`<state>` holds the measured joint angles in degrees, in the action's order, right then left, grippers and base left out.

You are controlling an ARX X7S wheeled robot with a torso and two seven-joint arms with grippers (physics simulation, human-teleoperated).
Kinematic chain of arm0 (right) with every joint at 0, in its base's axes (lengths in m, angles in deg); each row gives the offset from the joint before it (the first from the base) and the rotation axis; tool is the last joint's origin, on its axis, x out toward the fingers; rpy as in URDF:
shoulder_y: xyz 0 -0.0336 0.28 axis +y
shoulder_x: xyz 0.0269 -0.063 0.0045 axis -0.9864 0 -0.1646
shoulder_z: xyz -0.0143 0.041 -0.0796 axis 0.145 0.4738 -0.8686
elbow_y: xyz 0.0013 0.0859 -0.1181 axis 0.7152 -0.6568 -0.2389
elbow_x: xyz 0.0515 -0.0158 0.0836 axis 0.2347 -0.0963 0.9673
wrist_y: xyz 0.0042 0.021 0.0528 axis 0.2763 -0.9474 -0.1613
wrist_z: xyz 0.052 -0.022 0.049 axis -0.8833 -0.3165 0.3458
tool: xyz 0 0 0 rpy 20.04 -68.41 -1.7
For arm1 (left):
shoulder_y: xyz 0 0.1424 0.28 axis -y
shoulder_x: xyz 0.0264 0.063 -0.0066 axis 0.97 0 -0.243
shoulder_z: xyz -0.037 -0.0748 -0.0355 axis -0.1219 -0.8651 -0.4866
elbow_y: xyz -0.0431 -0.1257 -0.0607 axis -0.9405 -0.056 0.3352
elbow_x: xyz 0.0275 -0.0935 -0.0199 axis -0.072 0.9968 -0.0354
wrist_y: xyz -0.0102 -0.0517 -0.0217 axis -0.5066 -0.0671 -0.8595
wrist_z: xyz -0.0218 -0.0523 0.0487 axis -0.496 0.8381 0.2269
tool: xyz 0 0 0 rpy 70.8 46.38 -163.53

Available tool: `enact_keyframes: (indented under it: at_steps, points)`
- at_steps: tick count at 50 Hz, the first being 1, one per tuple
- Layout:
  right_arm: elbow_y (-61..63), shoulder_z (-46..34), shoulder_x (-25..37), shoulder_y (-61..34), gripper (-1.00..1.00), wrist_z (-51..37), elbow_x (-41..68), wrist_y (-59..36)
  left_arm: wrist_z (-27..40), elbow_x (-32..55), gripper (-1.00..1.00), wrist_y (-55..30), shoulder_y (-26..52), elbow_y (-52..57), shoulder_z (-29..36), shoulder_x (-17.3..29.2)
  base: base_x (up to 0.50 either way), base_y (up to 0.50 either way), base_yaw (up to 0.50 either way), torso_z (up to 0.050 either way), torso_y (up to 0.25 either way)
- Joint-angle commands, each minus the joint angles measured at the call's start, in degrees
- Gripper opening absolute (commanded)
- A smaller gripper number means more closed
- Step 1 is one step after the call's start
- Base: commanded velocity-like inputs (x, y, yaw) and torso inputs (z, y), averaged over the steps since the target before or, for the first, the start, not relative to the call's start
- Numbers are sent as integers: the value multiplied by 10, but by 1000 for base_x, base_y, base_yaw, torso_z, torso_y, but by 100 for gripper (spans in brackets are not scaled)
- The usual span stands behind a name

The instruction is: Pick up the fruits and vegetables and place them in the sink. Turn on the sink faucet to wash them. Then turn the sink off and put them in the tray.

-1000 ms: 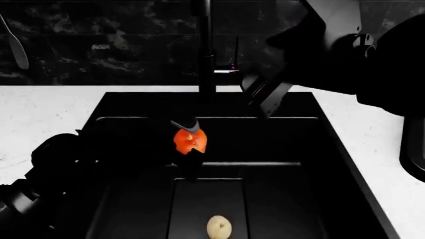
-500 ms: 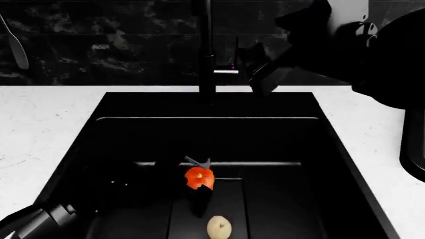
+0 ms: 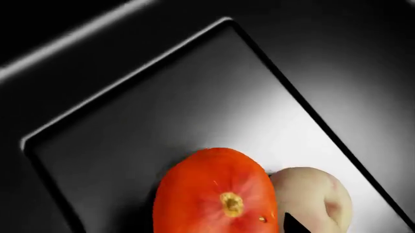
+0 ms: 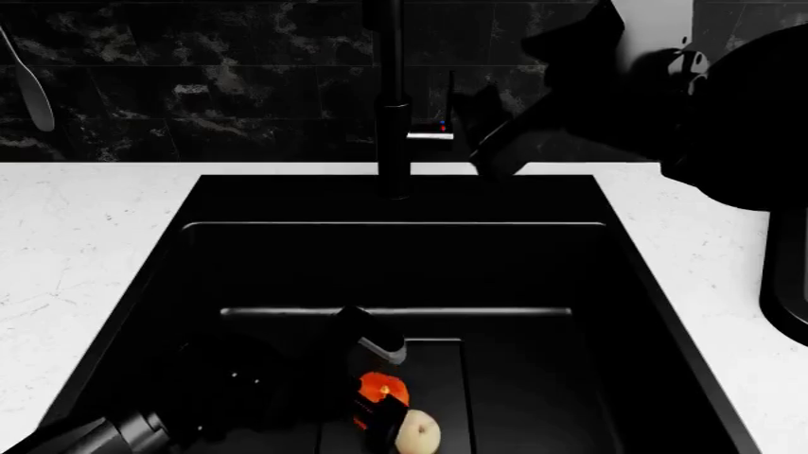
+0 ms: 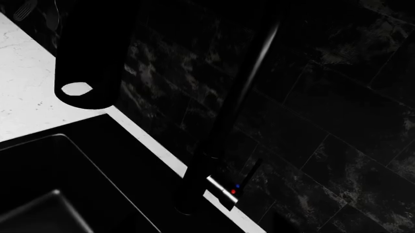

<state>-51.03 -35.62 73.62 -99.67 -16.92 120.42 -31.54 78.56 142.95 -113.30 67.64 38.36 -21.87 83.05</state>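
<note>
The orange-red tomato [image 4: 377,389] is sitting low in the sink [image 4: 151,284], down on the recessed bottom panel [image 4: 505,397], and the left gripper [image 4: 374,378] is holding its dark fingers open around it, one finger [image 4: 374,342] showing at the tomato's 12 o'clock and the other at its 6 o'clock. In the left wrist view the tomato [image 3: 216,194] is filling the near frame, yellowish stem spot facing the camera, with the pale cream apple-like fruit [image 3: 311,201] pressing right up against its side. In the head view that cream fruit [image 4: 417,432] is lying at the tomato's 5 o'clock, touching it or just beside it, on the same flat panel.

Moving outward, the black basin is spreading wide around both pieces, and the white stone counter [image 4: 76,246] is framing it at 9 and 3 o'clock. At the basin's 12 o'clock the faucet [image 4: 393,104] is standing tall and slim, its side lever [image 4: 436,132] carrying red and blue dots. The right gripper [image 4: 486,142] is hovering just beside that lever at its 3 o'clock; whether its fingers are spread or pressed together, I cannot tell. In the right wrist view the faucet [image 5: 243,97] and lever dots [image 5: 234,189] are showing against the dark marbled backsplash [image 5: 337,97].
</note>
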Motion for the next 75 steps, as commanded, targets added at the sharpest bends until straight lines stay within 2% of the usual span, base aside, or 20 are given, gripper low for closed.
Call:
enact_keyframes:
  at_steps: [1,15,24,31,37,41,49,52,57,65,69,72,75]
  points:
    - [-1,-1,-1,7,100,2,-5,1,26,7,100,31,10,-9,-35,-3,0,0,0,0,0]
    - [-24,2,0,40,100,-4,-15,31,75,53,100,63,54,41,-128,45,0,0,0,0,0]
    - [-34,11,7,57,100,-17,-20,57,148,80,100,115,52,62,-206,76,0,0,0,0,0]
    - [-42,25,11,72,100,-43,-31,94,183,75,100,143,61,69,-238,99,0,0,0,0,0]
    - [-51,24,5,89,100,-47,-40,110,201,23,100,194,105,16,-251,83,0,0,0,0,0]
    - [-83,22,-14,116,100,-46,-58,139,205,-54,100,273,167,-81,-255,47,0,0,0,0,0]
    - [-232,26,-112,199,100,-44,-126,265,125,-147,100,423,313,-405,-250,-83,0,0,0,0,0]
    - [-306,22,-160,223,100,-58,-174,320,110,-156,100,448,340,-461,-250,-108,0,0,0,0,0]
    - [-399,22,-224,248,100,-56,-213,380,135,-145,100,421,325,-400,-253,-85,0,0,0,0,0]
    - [-526,64,-302,271,100,-6,-184,437,148,-140,100,407,311,-361,-255,-65,0,0,0,0,0]
    - [-654,74,-369,263,100,40,-186,467,142,-141,100,409,307,-361,-253,-67,0,0,0,0,0]
    - [-817,85,-448,246,100,104,-187,504,138,-143,100,415,303,-362,-251,-69,0,0,0,0,0]
    - [-821,74,-453,251,100,84,-187,518,137,-147,100,414,295,-339,-245,-63,0,0,0,0,0]
